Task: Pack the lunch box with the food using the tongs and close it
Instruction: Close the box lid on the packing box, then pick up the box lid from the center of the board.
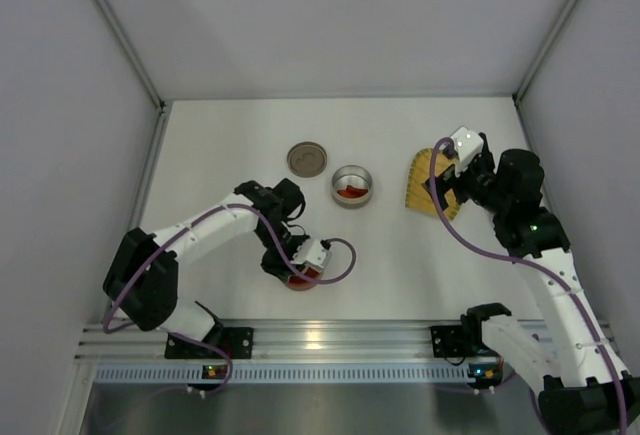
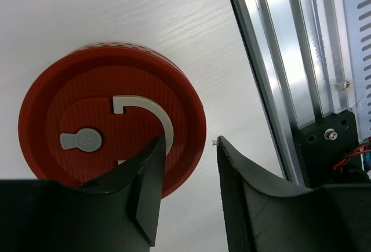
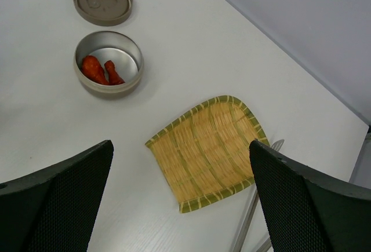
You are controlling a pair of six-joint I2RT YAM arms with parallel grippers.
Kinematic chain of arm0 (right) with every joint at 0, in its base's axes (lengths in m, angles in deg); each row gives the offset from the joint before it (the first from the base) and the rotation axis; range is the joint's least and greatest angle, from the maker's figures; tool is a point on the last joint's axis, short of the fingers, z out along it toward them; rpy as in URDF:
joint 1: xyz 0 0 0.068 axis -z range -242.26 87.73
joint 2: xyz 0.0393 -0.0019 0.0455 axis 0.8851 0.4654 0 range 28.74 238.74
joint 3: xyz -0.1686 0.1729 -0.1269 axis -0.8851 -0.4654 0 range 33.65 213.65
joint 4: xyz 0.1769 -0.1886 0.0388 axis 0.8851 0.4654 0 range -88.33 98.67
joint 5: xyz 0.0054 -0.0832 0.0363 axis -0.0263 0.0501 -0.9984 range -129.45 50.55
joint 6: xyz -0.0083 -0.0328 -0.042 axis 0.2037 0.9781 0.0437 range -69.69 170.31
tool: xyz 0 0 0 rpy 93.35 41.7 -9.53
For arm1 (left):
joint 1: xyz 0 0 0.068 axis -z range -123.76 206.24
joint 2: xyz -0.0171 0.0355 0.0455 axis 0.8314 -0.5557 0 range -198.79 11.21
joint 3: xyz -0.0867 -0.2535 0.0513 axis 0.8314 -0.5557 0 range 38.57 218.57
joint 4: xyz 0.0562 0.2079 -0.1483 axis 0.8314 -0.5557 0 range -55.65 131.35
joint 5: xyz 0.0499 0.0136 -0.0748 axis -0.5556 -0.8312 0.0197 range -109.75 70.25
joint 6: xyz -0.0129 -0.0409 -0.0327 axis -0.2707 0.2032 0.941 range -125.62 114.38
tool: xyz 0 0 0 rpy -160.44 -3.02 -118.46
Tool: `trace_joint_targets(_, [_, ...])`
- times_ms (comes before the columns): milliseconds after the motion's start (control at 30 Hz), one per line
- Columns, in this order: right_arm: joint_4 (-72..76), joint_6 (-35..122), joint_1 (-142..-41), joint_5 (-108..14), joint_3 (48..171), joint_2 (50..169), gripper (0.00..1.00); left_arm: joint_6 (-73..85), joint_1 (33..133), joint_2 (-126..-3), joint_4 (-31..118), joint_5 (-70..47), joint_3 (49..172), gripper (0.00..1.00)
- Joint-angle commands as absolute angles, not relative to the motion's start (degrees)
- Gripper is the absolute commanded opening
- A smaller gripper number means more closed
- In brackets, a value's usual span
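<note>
Tongs (image 3: 243, 229) lie below wide-apart right fingers (image 3: 58, 200); left fingers (image 2: 145, 188) hang parted over red lid (image 2: 87, 107).

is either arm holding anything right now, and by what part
Nothing is held. The left gripper, fingers parted, sits over the rim of the round red lid with nothing between them; the right gripper hangs open above the yellow bamboo mat.

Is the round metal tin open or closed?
Open. The grey lid lies apart beside the tin, and two red pieces show inside.
</note>
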State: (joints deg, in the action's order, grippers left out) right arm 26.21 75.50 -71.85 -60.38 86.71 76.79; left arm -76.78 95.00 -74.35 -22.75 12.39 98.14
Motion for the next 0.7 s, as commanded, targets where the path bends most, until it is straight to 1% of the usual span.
trace_joint_targets(0, [27.7, 74.7, -70.8, -62.1, 89.7, 76.1, 0.99, -78.1, 95.3, -71.9, -26.0, 11.8, 98.2, 0.46])
trace_joint_targets(100, [27.8, 74.5, -70.9, -62.2, 90.0, 76.1, 0.99, -76.0, 95.3, -69.1, -25.3, 12.8, 99.7, 0.47])
trace_joint_targets(200, [27.9, 74.2, -70.9, -62.2, 90.2, 76.2, 0.99, -72.9, 95.3, -66.4, -24.3, 14.8, 101.8, 0.45])
trace_joint_targets(333, [28.0, 73.9, -70.9, -62.3, 90.3, 77.2, 0.99, -63.6, 94.0, -65.5, -21.7, 18.6, 106.2, 0.4])
trace_joint_targets(400, [28.0, 73.7, -70.9, -62.5, 90.3, 77.9, 0.99, -54.8, 92.4, -67.0, -17.6, 19.1, 108.0, 0.4])
trace_joint_targets(433, [28.0, 73.4, -70.9, -62.5, 90.3, 78.6, 1.0, -51.4, 89.5, -67.8, -15.7, 19.0, 109.0, 0.4])
trace_joint_targets(467, [28.1, 73.0, -70.8, -62.6, 90.7, 79.2, 0.99, -43.0, 87.3, -68.9, -10.6, 18.9, 110.8, 0.4])
trace_joint_targets(500, [28.5, 72.8, -70.9, -62.7, 91.0, 79.6, 0.99, -38.5, 85.0, -71.3, -7.7, 18.4, 111.7, 0.4])
trace_joint_targets(533, [29.0, 72.6, -70.7, -62.8, 91.1, 80.8, 1.0, -29.3, 80.2, -72.9, -4.8, 17.4, 112.6, 0.4])
trace_joint_targets(567, [29.1, 72.1, -70.7, -62.7, 91.5, 81.3, 0.99, -24.1, 77.7, -74.5, -1.8, 13.6, 114.1, 0.41])
trace_joint_targets(600, [29.2, 71.8, -70.7, -62.7, 91.7, 81.7, 0.99, -19.9, 75.8, -76.1, 3.5, 11.0, 115.0, 0.44])
trace_joint_targets(633, [29.1, 71.6, -70.7, -62.8, 91.7, 82.6, 0.99, -12.8, 73.3, -79.3, 5.8, 7.7, 116.0, 0.45])
trace_joint_targets(667, [29.0, 71.2, -70.7, -63.0, 91.7, 83.1, 0.99, -11.3, 72.6, -81.0, 7.2, 3.1, 117.0, 0.46])
